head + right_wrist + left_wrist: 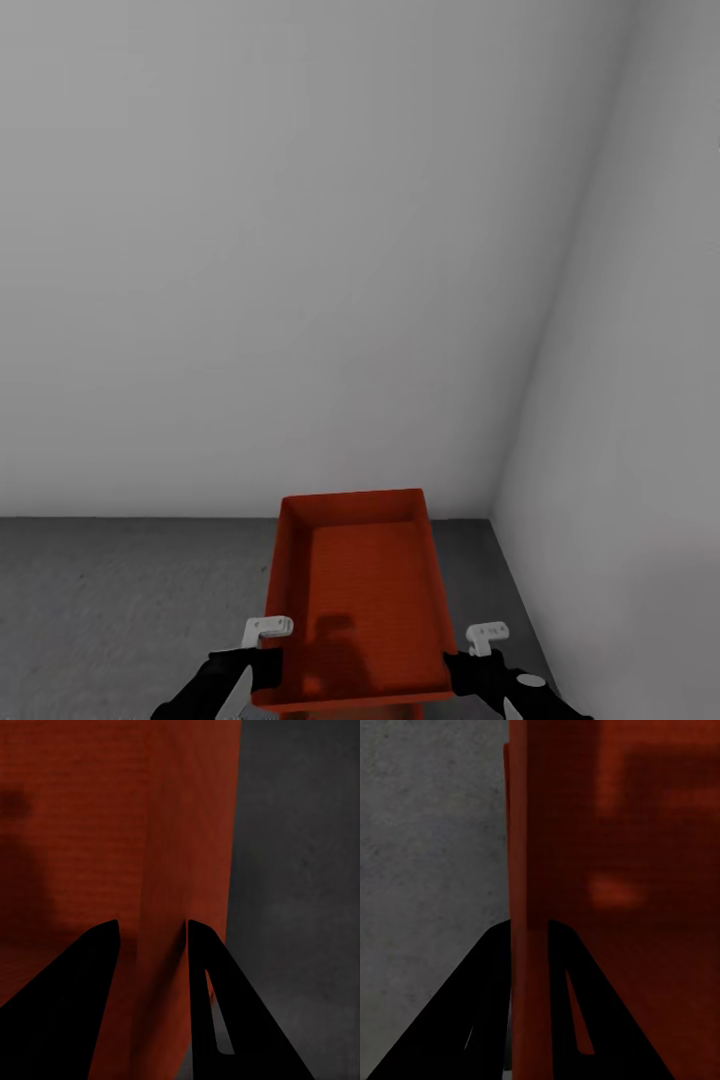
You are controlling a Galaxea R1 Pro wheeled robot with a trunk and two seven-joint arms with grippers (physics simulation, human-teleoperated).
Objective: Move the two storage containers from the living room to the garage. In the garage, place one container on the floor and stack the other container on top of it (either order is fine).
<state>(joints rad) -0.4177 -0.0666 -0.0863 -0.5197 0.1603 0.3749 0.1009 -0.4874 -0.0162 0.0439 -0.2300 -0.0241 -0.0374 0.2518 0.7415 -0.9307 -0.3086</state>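
One red-orange storage container [360, 600] shows in the head view, with a second one mostly hidden beneath it, low in the middle of the picture, open top upward and its long sides running away from the robot. It is held between the two grippers: the left gripper [262, 650] sits at the container's left long wall near the near corner, and the right gripper [478, 655] sits at the right long wall, also near the near corner. The two grippers are about level with each other, one on each side of the bin.

In the left wrist view the left gripper [529, 937] has its two black fingers [472, 1020] on either side of the container [615, 832] wall, one outside and one inside, closed narrowly onto the thin wall. In the right wrist view the right gripper [152, 934] does the same on the opposite wall of the container [90, 832]: one finger [225, 1020] lies on the outer side, the other on the inner side, with the wall pinched between them.

Past the container's outer walls both wrist views show the dark grey speckled floor [427, 832]. In the head view the floor [120, 600] lies around the bin, and the bin's far end points toward a corner where two plain white-grey walls [300, 250] meet. Whether the container touches the one beneath it cannot be told.

The container is empty inside, with shadows on its bottom.
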